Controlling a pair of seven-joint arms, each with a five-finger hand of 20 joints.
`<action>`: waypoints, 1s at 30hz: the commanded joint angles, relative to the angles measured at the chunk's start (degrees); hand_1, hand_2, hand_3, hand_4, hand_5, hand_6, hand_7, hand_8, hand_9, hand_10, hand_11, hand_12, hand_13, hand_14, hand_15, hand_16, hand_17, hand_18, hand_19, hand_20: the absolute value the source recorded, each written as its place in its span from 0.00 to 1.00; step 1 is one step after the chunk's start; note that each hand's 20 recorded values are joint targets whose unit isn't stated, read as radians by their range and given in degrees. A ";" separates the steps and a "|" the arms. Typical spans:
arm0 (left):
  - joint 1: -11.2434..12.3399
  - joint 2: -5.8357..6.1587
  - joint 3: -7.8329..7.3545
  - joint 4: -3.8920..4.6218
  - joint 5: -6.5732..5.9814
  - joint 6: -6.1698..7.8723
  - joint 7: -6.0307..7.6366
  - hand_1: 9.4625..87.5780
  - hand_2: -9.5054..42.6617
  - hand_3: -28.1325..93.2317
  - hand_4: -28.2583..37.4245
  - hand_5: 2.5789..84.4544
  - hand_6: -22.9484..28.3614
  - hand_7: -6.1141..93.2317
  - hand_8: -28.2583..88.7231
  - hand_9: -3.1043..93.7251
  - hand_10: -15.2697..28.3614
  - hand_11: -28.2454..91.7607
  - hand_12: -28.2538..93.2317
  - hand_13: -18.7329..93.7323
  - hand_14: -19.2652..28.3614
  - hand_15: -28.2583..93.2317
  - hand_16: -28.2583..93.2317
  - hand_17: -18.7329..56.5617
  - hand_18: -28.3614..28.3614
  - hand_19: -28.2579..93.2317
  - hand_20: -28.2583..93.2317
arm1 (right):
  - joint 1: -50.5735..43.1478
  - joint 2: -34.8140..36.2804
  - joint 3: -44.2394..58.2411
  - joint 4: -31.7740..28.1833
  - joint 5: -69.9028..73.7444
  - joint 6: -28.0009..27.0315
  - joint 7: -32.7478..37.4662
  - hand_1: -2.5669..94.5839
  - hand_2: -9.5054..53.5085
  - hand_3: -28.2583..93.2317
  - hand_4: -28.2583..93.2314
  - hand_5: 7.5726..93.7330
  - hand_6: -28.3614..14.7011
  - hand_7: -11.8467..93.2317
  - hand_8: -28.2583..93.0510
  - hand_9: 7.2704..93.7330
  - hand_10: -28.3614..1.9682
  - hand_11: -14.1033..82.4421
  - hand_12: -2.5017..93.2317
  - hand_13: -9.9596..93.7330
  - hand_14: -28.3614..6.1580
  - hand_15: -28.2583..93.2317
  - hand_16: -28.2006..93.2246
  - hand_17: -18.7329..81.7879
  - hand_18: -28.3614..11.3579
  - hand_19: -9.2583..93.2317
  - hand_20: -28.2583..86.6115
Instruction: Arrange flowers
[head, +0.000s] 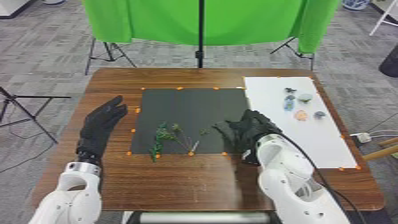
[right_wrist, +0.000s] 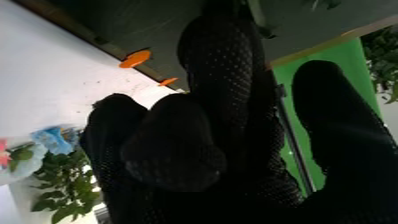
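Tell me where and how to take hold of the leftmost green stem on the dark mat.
Best pinch the leftmost green stem near its closer end, from above, closing across it from left and right. It lies flat, pointing away from the robot, and its far end looks bushier, crowding its neighbours.

Green cloth (head: 151, 22) above grey tiled floor (head: 49, 75)

Right hand (head: 253, 125): textured black mesh-fabric glove (right_wrist: 224, 75). Left of it, matt dark-grey rectangular sheet (head: 169, 107); right, smooth white rectangular sheet (head: 274, 127). Beneath, brown wooden table (head: 178, 182). Beyond, matt green cloth (head: 160, 20).
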 joint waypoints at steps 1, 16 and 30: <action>1.23 -0.41 -0.52 -0.15 -0.14 -0.43 -0.38 0.23 0.03 0.75 0.20 0.51 0.53 0.16 0.20 0.48 0.66 0.36 0.33 0.45 0.76 0.30 0.28 0.28 0.72 0.27 0.38 | -3.83 2.70 2.51 -3.11 1.25 -3.63 2.82 0.32 0.32 0.70 0.20 0.89 0.60 0.26 0.16 0.99 0.56 0.57 0.28 1.00 0.75 0.76 0.45 0.86 0.41 1.00 0.75; 0.86 -0.27 -0.29 -0.01 0.12 -0.64 -0.81 0.23 0.04 0.75 0.21 0.51 0.53 0.16 0.20 0.48 0.66 0.36 0.33 0.45 0.76 0.30 0.28 0.28 0.72 0.27 0.38 | -6.78 3.18 0.98 -9.66 6.33 -10.79 6.25 0.31 0.37 0.68 0.21 0.90 0.58 0.25 0.17 0.99 0.54 0.56 0.28 1.00 0.74 0.76 0.46 0.86 0.40 1.00 0.75; 0.85 -0.22 -0.12 0.05 0.10 -0.79 -0.82 0.23 0.04 0.75 0.20 0.51 0.53 0.16 0.20 0.48 0.66 0.36 0.33 0.45 0.76 0.30 0.28 0.28 0.73 0.27 0.38 | -5.57 1.19 -0.10 -8.68 12.04 -11.06 5.26 0.31 0.37 0.67 0.21 0.90 0.59 0.26 0.17 0.99 0.53 0.56 0.28 1.00 0.73 0.75 0.45 0.86 0.39 1.00 0.74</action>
